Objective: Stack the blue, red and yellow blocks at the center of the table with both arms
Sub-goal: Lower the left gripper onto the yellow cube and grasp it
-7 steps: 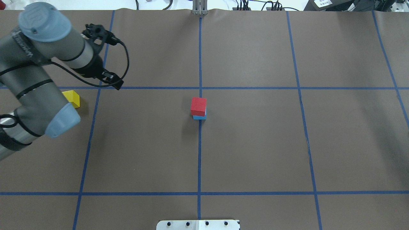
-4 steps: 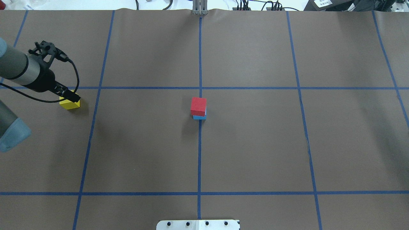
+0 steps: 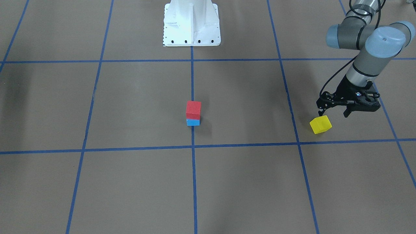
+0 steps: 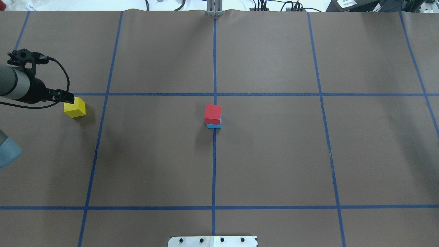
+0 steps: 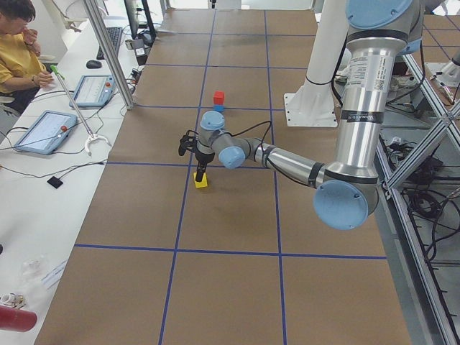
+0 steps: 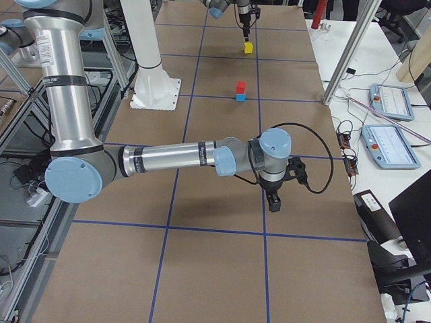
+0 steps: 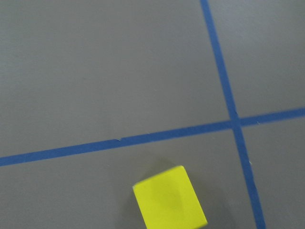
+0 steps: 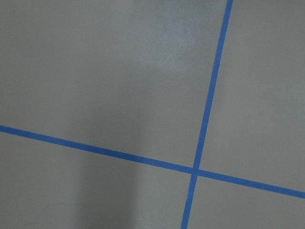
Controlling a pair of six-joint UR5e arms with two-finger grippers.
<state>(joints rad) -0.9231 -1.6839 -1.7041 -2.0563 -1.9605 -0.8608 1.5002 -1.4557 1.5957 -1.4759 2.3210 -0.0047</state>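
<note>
A red block (image 4: pixel 213 114) sits on a blue block (image 4: pixel 214 126) at the table's centre; the stack also shows in the front view, red (image 3: pixel 193 110) on blue (image 3: pixel 193 122). A yellow block (image 4: pixel 74 107) lies alone on the table at the far left. In the front view my left gripper (image 3: pixel 333 112) hangs open and empty just above and beside the yellow block (image 3: pixel 320 124), one fingertip (image 3: pixel 320 112) over its edge. The left wrist view shows the yellow block (image 7: pixel 169 198) at the bottom. My right gripper (image 6: pixel 273 202) points down over bare table; it is empty, but I cannot tell whether it is open or closed.
Blue tape lines divide the brown table into a grid. The robot's white base plate (image 3: pixel 191 22) stands at the near edge (image 4: pixel 212 241). A side table with tablets (image 5: pixel 43 129) and a seated person lies beyond the table's far edge.
My left arm has swung toward the table's left end. Its gripper moved from the right of the yellow block to just above its left side. The blocks have not moved.
</note>
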